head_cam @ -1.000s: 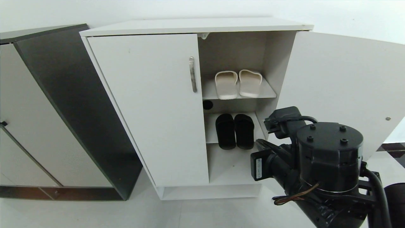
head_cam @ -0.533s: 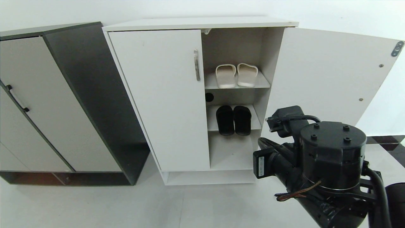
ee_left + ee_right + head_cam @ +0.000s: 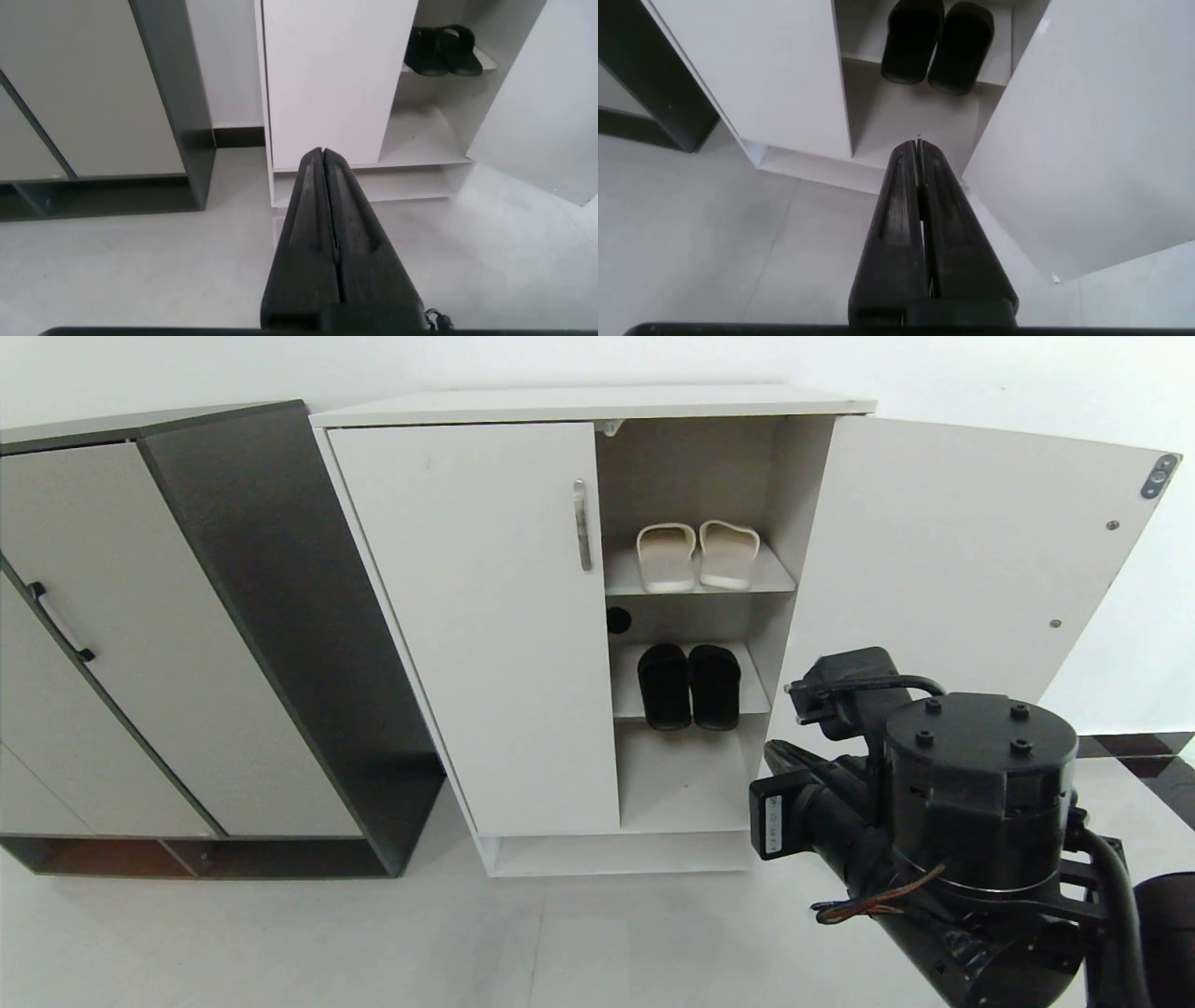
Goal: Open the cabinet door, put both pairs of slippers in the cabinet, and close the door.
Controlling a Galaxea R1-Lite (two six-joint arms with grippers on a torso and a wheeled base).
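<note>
**Both grippers closed and empty, both pairs of slippers shelved, door open**

The left gripper (image 3: 322,161) has its jaws pressed together with nothing between them. It hangs over the pale floor (image 3: 168,261) in front of the white cabinet (image 3: 597,403), facing its closed left door (image 3: 476,616). The right gripper (image 3: 920,149) also has its jaws together and holds nothing. It points toward the cabinet's bottom compartment, between the closed left door and the open right door (image 3: 934,541).

The black slippers (image 3: 912,37) sit side by side on the lower shelf (image 3: 624,695), farther in than the right gripper and well apart from it. The beige slippers (image 3: 666,558) lie side by side on the upper shelf (image 3: 621,581), above the black pair. The right door is swung wide to the right. In the head view the right arm (image 3: 971,784) is near and to the right of the opening. A metal handle (image 3: 582,525) runs upright along the left door's edge. A dark grey cabinet (image 3: 252,616) stands just left of the white one.
</note>
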